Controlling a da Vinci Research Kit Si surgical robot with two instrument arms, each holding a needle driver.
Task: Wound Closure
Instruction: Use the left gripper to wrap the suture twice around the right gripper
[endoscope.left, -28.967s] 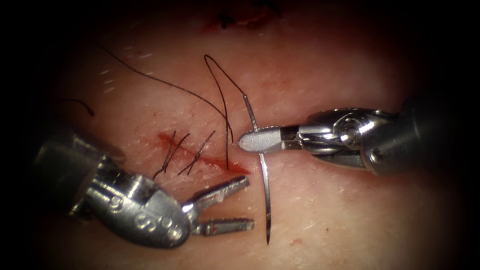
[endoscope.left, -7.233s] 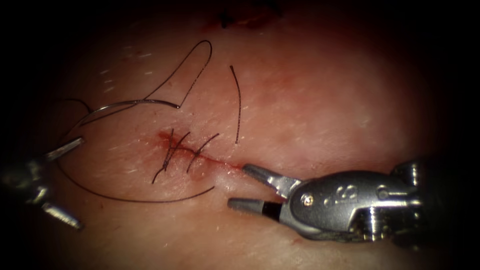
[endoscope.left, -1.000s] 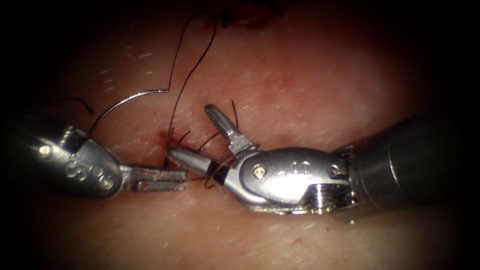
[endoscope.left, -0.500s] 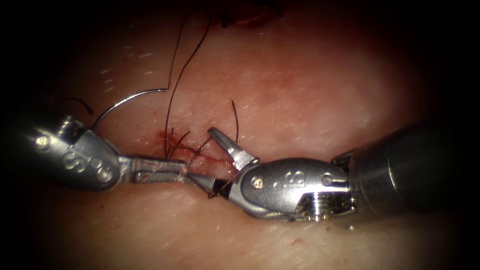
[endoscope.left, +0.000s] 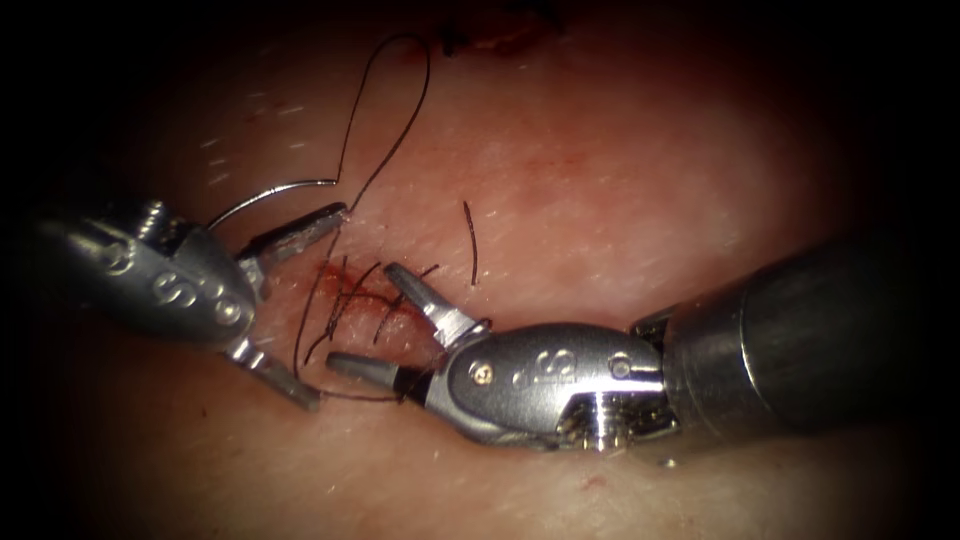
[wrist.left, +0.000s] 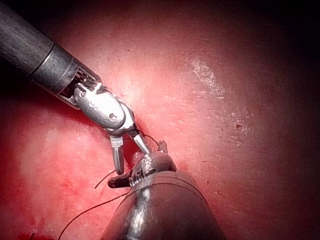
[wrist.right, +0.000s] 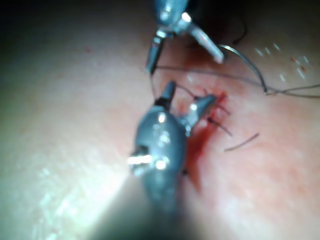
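The needle (endoscope.left: 268, 192) lies free on the tissue (endoscope.left: 620, 180) at about ten o'clock from the cut (endoscope.left: 375, 300), on the cut's left side, not in the tissue and held by neither tool; its thread (endoscope.left: 385, 120) rises from its eye end in a tall loop toward twelve o'clock, then runs down past the stitches and curls under them toward six o'clock; a short cut end of thread (endoscope.left: 472, 245) lies at two o'clock from the cut, apart from both tools. The left tool (endoscope.left: 295, 305) sits at nine o'clock with its jaws spread wide, one tip just beside the needle's eye end, holding nothing; the right tool (endoscope.left: 365, 320) comes in from four o'clock, jaws also wide apart over the stitched cut, with thread looped around its lower jaw but nothing clamped.
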